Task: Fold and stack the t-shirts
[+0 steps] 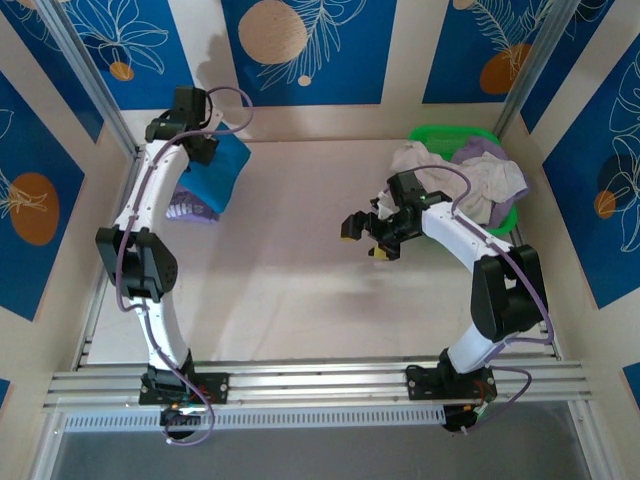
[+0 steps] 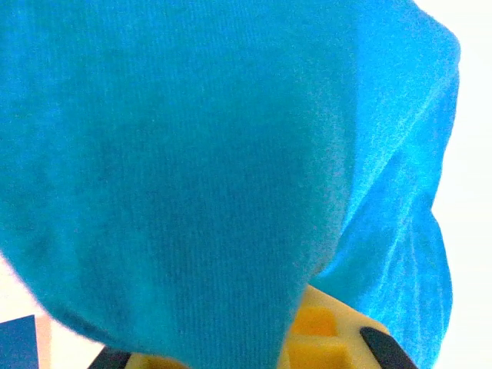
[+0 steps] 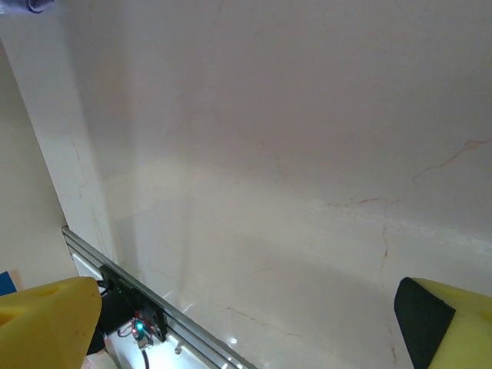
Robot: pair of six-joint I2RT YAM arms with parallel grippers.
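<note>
My left pincer [image 1: 203,138] is clamped on the blue tee [image 1: 226,170] (it hangs down); my right pincer [image 1: 365,240] is wide apart.

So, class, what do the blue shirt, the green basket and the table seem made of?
The blue shirt looks like soft matte knit cloth: fine ribs, drooping folds. The green basket is probably plastic: smooth bright rim. The table looks pale, faintly veined, glossy; perhaps laminate.
</note>
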